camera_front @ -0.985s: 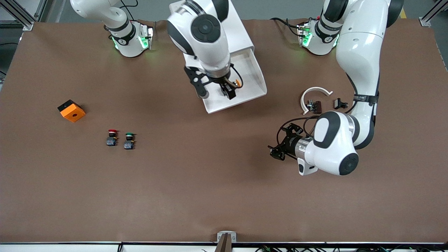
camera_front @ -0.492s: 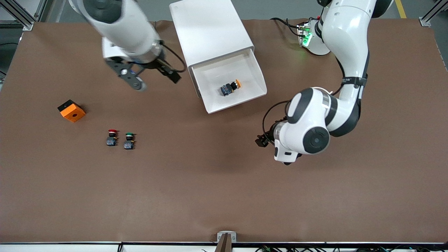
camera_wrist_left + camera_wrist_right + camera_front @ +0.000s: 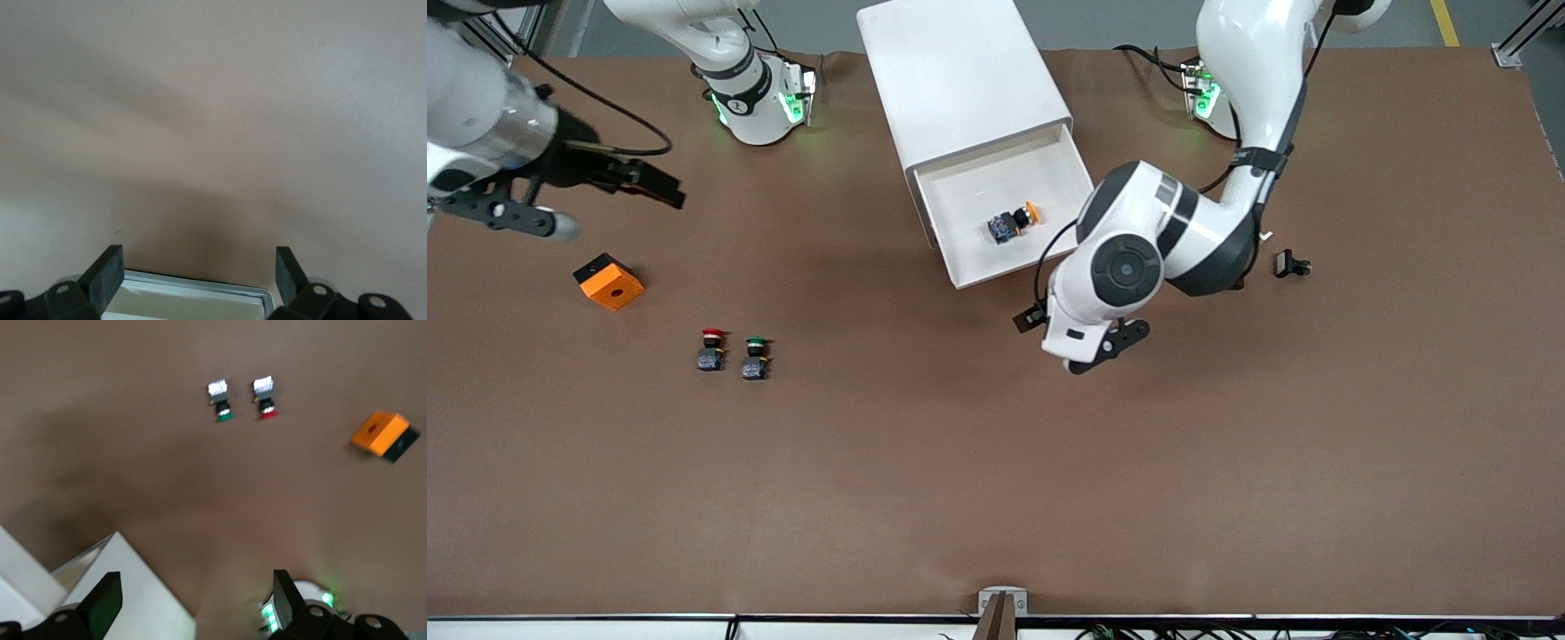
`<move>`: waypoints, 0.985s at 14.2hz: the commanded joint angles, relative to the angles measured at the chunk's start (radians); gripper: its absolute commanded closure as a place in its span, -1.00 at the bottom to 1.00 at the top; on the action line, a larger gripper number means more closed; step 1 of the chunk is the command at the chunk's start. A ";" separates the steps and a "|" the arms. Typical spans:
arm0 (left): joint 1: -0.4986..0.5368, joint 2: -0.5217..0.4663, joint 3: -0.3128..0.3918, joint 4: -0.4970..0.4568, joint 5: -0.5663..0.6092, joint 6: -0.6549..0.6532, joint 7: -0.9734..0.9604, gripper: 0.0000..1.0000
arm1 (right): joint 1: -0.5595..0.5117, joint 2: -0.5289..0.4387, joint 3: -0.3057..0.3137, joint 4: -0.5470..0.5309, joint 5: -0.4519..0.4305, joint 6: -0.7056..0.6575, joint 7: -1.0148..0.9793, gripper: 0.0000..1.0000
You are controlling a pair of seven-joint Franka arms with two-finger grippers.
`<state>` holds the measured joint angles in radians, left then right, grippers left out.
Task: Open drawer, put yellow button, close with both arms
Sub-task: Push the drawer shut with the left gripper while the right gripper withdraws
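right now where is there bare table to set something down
Widest bare table lies nearer the camera than the red button and green button. Another patch lies between those and the drawer. Crowded: by the drawer's front, under the left gripper.

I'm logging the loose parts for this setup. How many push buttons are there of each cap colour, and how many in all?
Yellow button, lying in the open drawer: 1
Red button, on the table: 1
Green button, beside the red one: 1
Total: 3
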<state>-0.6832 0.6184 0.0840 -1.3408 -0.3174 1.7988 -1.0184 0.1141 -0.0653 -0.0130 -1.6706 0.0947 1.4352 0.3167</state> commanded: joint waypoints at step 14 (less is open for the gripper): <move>-0.214 -0.227 -0.064 -0.357 0.080 0.197 0.014 -1.00 | -0.116 -0.001 0.024 0.084 -0.084 0.067 -0.191 -1.00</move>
<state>-0.8917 0.4281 0.0468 -1.6550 -0.2547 1.9799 -1.0177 0.0096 -0.0712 0.0010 -1.6060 0.0208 1.5087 0.1328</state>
